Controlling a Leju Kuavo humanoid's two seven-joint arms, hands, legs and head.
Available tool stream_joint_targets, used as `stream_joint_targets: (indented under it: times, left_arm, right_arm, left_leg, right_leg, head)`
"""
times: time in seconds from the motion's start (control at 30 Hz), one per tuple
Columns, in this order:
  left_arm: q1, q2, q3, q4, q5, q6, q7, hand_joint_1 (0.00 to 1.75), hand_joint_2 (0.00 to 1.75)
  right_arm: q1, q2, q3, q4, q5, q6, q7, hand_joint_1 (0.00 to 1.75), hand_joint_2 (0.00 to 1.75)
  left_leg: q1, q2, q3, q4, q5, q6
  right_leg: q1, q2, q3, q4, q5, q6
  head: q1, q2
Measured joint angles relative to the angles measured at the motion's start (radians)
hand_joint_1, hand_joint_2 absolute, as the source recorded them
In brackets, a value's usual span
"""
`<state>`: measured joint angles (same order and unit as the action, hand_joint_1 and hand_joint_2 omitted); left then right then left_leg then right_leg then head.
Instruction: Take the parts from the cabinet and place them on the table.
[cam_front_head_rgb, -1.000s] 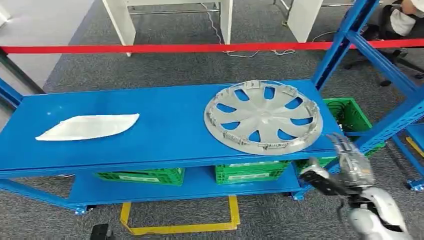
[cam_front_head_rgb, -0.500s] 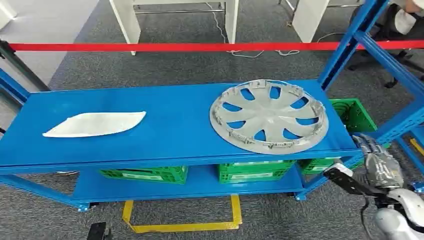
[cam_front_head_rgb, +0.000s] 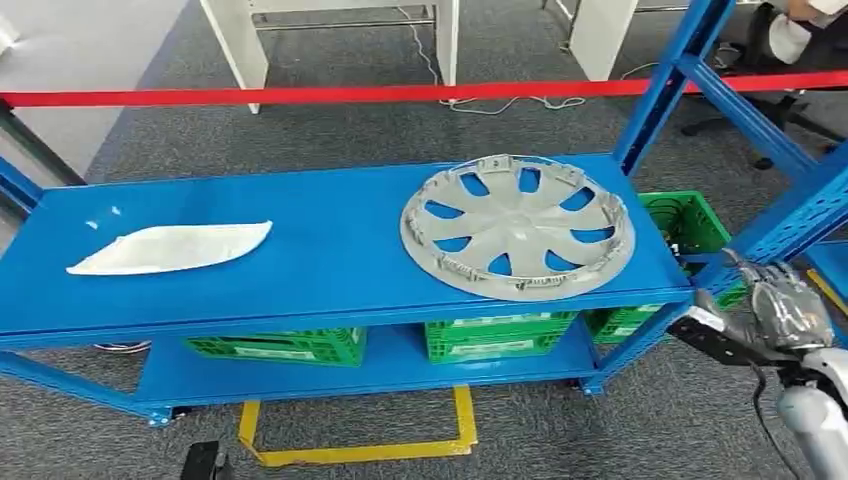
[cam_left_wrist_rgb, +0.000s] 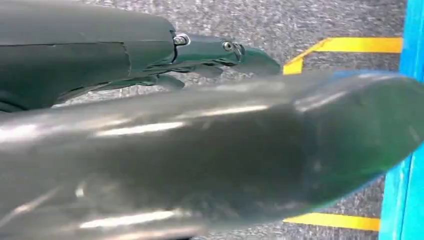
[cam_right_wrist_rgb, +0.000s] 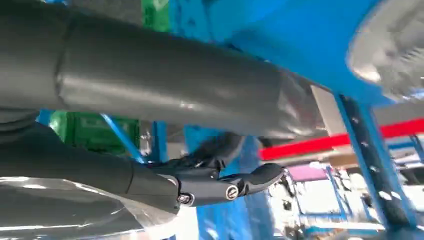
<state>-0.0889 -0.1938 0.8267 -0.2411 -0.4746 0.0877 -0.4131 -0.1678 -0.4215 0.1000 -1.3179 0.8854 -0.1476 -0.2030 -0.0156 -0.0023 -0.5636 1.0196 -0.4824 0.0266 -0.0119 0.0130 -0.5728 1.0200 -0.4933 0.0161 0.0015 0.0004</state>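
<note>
Out to the right of the shelf's right front corner, the right hand is being held empty with fingers loosely apart, so the hubcap, overhanging that front edge, is not being risked by an upward knock.

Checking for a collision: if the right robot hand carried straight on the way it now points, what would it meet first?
Probably the blue post at the shelf's right front corner, just ahead of the right robot hand; depth is unclear, so it might pass beside it.

Head: high, facing down on shelf.
Wrists: close behind each hand; right shares shelf.
</note>
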Motion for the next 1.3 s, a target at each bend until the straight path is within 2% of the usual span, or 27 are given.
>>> stream_joint_targets:
  times: [0.1, 0.13, 0.17, 0.23, 0.27, 0.3, 0.33, 0.37, 0.4, 0.43, 0.47, 0.5, 0.57, 0.63, 0.7, 0.77, 0.8, 0.83, 0.87, 0.93, 0.97, 1.0, 1.1, 1.17, 1.2, 1.27, 1.3]
  left_arm:
    - [0.000, -0.003, 0.000, 0.000, -0.001, -0.001, 0.000, 0.00, 0.00]
    - [-0.001, -0.002, 0.000, 0.000, -0.001, -0.001, 0.000, 0.00, 0.00]
    - [-0.003, -0.002, 0.000, 0.000, -0.001, -0.001, 0.001, 0.00, 0.00]
    - [-0.005, -0.003, 0.000, 0.000, -0.003, -0.001, 0.003, 0.00, 0.00]
    - [-0.003, -0.003, 0.000, 0.000, -0.004, 0.000, 0.003, 0.00, 0.00]
    - [0.000, -0.003, 0.000, 0.000, -0.005, 0.000, 0.006, 0.00, 0.00]
    - [0.001, -0.004, 0.000, 0.000, -0.005, 0.000, 0.006, 0.00, 0.00]
    - [0.000, -0.005, 0.000, 0.000, -0.005, 0.000, 0.006, 0.00, 0.00]
    - [-0.002, -0.006, 0.000, 0.000, -0.005, 0.000, 0.006, 0.00, 0.00]
    - [-0.003, -0.007, 0.000, 0.000, -0.005, 0.001, 0.006, 0.00, 0.00]
    - [-0.005, -0.005, 0.000, 0.000, -0.005, 0.001, 0.006, 0.00, 0.00]
    - [-0.008, -0.006, 0.000, 0.000, -0.006, 0.002, 0.006, 0.00, 0.00]
    - [-0.009, -0.006, 0.000, 0.000, -0.009, 0.002, 0.006, 0.00, 0.00]
    - [-0.007, -0.006, 0.000, 0.000, -0.010, 0.002, 0.006, 0.00, 0.00]
    - [-0.007, -0.006, 0.000, 0.000, -0.010, 0.002, 0.006, 0.00, 0.00]
    - [-0.006, -0.006, 0.000, 0.000, -0.010, 0.002, 0.006, 0.00, 0.00]
    - [-0.004, -0.007, 0.000, 0.000, -0.011, 0.002, 0.006, 0.00, 0.00]
    - [-0.001, -0.008, 0.000, 0.000, -0.011, 0.001, 0.006, 0.00, 0.00]
    - [-0.001, -0.008, 0.000, 0.000, -0.012, 0.001, 0.006, 0.00, 0.00]
    - [-0.003, -0.008, 0.000, 0.000, -0.013, 0.000, 0.009, 0.00, 0.00]
    - [-0.004, -0.008, -0.001, 0.000, -0.014, 0.000, 0.009, 0.00, 0.00]
    - [-0.005, -0.008, -0.001, 0.000, -0.016, 0.001, 0.010, 0.00, 0.00]
    - [-0.005, -0.009, -0.002, 0.000, -0.019, 0.000, 0.015, 0.00, 0.00]
    - [-0.007, -0.010, -0.002, 0.000, -0.024, -0.001, 0.019, 0.00, 0.00]
    - [-0.011, -0.010, -0.002, 0.000, -0.026, -0.001, 0.022, 0.00, 0.00]
    - [-0.012, -0.012, -0.004, 0.000, -0.034, -0.001, 0.025, 0.00, 0.00]
    - [-0.012, -0.012, -0.004, 0.000, -0.036, -0.001, 0.026, 0.00, 0.00]
  right_arm:
    - [-0.034, -0.003, 0.006, 0.032, -0.006, 0.001, -0.006, 0.00, 0.00]
    - [-0.047, -0.003, 0.012, 0.041, -0.008, 0.001, -0.013, 0.00, 0.00]
    - [-0.064, -0.003, 0.023, 0.049, -0.007, 0.001, -0.015, 0.00, 0.00]
    - [-0.080, -0.003, 0.032, 0.064, -0.007, 0.000, -0.017, 0.00, 0.00]
    - [-0.083, -0.003, 0.041, 0.069, -0.005, 0.001, -0.017, 0.00, 0.00]
    - [-0.086, -0.003, 0.054, 0.072, 0.000, 0.001, -0.019, 0.00, 0.00]
    - [-0.090, -0.003, 0.062, 0.073, 0.001, 0.001, -0.020, 0.00, 0.00]
    - [-0.095, -0.003, 0.069, 0.073, 0.003, 0.001, -0.021, 0.00, 0.00]
    - [-0.101, -0.003, 0.078, 0.073, 0.003, 0.001, -0.022, 0.00, 0.00]
    - [-0.106, -0.003, 0.083, 0.073, 0.004, 0.001, -0.024, 0.00, 0.00]
    - [-0.116, -0.002, 0.093, 0.074, 0.004, 0.002, -0.026, 0.00, 0.00]
    - [-0.120, -0.002, 0.105, 0.074, 0.006, 0.002, -0.030, 0.00, 0.00]
    - [-0.115, 0.002, 0.121, 0.074, 0.007, 0.003, -0.031, 0.00, 0.00]
    - [-0.120, 0.003, 0.134, 0.074, 0.008, 0.003, -0.031, 0.00, 0.00]
    - [-0.130, 0.005, 0.143, 0.074, 0.008, 0.002, -0.031, 0.00, 0.00]
    - [-0.131, 0.007, 0.150, 0.074, 0.008, 0.002, -0.031, 0.00, 0.00]
    - [-0.131, 0.008, 0.155, 0.074, 0.008, 0.002, -0.031, 0.00, 0.00]
    - [-0.131, 0.010, 0.159, 0.074, 0.008, 0.002, -0.031, 0.00, 0.00]
    - [-0.131, 0.012, 0.163, 0.074, 0.008, 0.002, -0.031, 0.00, 0.00]
    - [-0.135, 0.018, 0.175, 0.073, 0.008, 0.000, -0.031, 0.00, 0.00]
    - [-0.137, 0.023, 0.182, 0.073, 0.008, -0.002, -0.030, 0.00, 0.00]
    - [-0.141, 0.028, 0.188, 0.073, 0.009, -0.004, -0.030, 0.00, 0.00]
    - [-0.144, 0.045, 0.209, 0.074, 0.014, -0.005, -0.031, 0.00, 0.00]
    - [-0.158, 0.053, 0.227, 0.080, 0.019, -0.007, -0.034, 0.00, 0.00]
    - [-0.173, 0.056, 0.243, 0.091, 0.021, -0.007, -0.037, 0.00, 0.00]
    - [-0.187, 0.066, 0.272, 0.112, 0.022, -0.006, -0.038, 0.00, 0.00]
    - [-0.188, 0.073, 0.286, 0.120, 0.023, -0.006, -0.040, 0.00, 0.00]
  left_leg:
    - [0.000, 0.002, -0.004, -0.014, 0.012, 0.008]
    - [0.006, 0.006, 0.000, -0.024, 0.020, 0.009]
    - [0.006, 0.010, -0.003, -0.026, 0.024, 0.015]
    - [0.005, 0.015, -0.008, -0.025, 0.026, 0.018]
    - [0.005, 0.017, -0.010, -0.025, 0.026, 0.018]
    - [0.006, 0.018, -0.011, -0.025, 0.027, 0.016]
    - [0.007, 0.019, -0.011, -0.024, 0.027, 0.015]
    - [0.009, 0.020, -0.011, -0.023, 0.028, 0.013]
    - [0.013, 0.021, -0.011, -0.019, 0.026, 0.007]
    - [0.015, 0.023, -0.012, -0.012, 0.023, 0.000]
    - [0.010, 0.025, -0.022, -0.006, 0.019, -0.011]
    - [0.008, 0.024, -0.027, 0.006, 0.018, -0.014]
    - [0.008, 0.022, -0.029, 0.002, 0.028, -0.021]
    - [0.013, 0.015, -0.035, 0.013, 0.019, -0.031]
    - [0.013, 0.012, -0.073, 0.107, -0.046, -0.041]
    - [0.014, 0.012, -0.143, 0.266, -0.114, -0.043]
    - [0.013, 0.012, -0.160, 0.308, -0.122, -0.040]
    - [0.013, 0.011, -0.157, 0.301, -0.106, -0.035]
    - [0.012, 0.011, -0.137, 0.259, -0.072, -0.028]
    - [0.005, 0.010, -0.058, 0.090, 0.017, -0.007]
    - [-0.001, 0.009, -0.030, 0.035, 0.019, 0.005]
    - [-0.001, 0.010, -0.025, 0.016, 0.018, 0.006]
    - [-0.005, 0.007, -0.029, 0.007, 0.014, 0.006]
    - [0.006, 0.006, -0.017, -0.020, 0.029, 0.012]
    - [0.006, 0.007, -0.018, -0.021, 0.031, 0.017]
    - [0.005, 0.006, -0.020, -0.020, 0.030, 0.017]
    - [0.004, 0.006, -0.020, -0.020, 0.030, 0.018]
  right_leg:
    - [-0.002, 0.002, -0.003, -0.009, 0.009, 0.017]
    - [-0.005, 0.000, -0.019, 0.003, -0.003, 0.019]
    - [-0.004, -0.005, -0.036, 0.041, -0.035, 0.024]
    - [-0.007, -0.005, -0.100, 0.189, -0.107, 0.032]
    - [-0.007, -0.005, -0.135, 0.263, -0.133, 0.037]
    - [-0.010, -0.006, -0.147, 0.291, -0.131, 0.041]
    - [-0.013, -0.007, -0.136, 0.270, -0.109, 0.045]
    - [-0.016, -0.009, -0.106, 0.213, -0.072, 0.049]
    - [-0.021, -0.010, -0.056, 0.118, -0.024, 0.054]
    - [-0.026, -0.009, -0.012, 0.036, 0.007, 0.060]
    - [-0.019, -0.002, 0.018, 0.007, -0.023, 0.064]
    - [-0.021, -0.003, 0.012, 0.002, -0.017, 0.039]
    - [-0.016, -0.010, 0.006, 0.008, -0.017, 0.025]
    - [-0.019, -0.018, 0.005, 0.007, -0.011, 0.011]
    - [-0.018, -0.020, 0.003, 0.007, -0.009, 0.003]
    - [-0.014, -0.024, 0.000, 0.007, -0.008, -0.001]
    - [-0.012, -0.024, -0.001, 0.008, -0.008, -0.003]
    - [-0.009, -0.023, -0.001, 0.008, -0.008, -0.003]
    - [-0.007, -0.023, 0.000, 0.008, -0.008, -0.003]
    - [-0.003, -0.022, 0.004, 0.007, -0.009, -0.003]
    - [-0.004, -0.023, 0.003, 0.006, -0.009, -0.003]
    - [0.003, -0.021, -0.002, 0.008, -0.009, -0.001]
    - [-0.001, -0.029, -0.004, 0.000, -0.002, 0.012]
    - [-0.001, -0.025, -0.020, 0.015, -0.023, 0.022]
    - [-0.001, -0.019, -0.045, 0.073, -0.059, 0.024]
    - [-0.001, -0.017, -0.122, 0.234, -0.124, 0.029]
    - [-0.001, -0.017, -0.151, 0.290, -0.137, 0.031]
  head:
    - [0.001, 0.000]
    - [0.001, 0.000]
    - [0.005, 0.000]
    - [0.006, 0.000]
    - [0.007, 0.000]
    - [0.007, 0.000]
    - [0.006, 0.000]
    - [0.007, 0.000]
    - [0.006, 0.000]
    - [0.007, 0.000]
    - [0.010, 0.000]
    - [0.008, 0.000]
    - [0.006, 0.000]
    - [0.007, 0.000]
    - [0.005, 0.000]
    - [0.006, 0.000]
    - [0.005, 0.000]
    - [0.005, 0.000]
    - [0.005, 0.000]
    - [0.005, 0.000]
    - [0.007, 0.000]
    - [0.006, 0.000]
    - [0.006, 0.000]
    - [0.009, 0.000]
    - [0.013, 0.000]
    - [0.011, 0.000]
    - [0.011, 0.000]
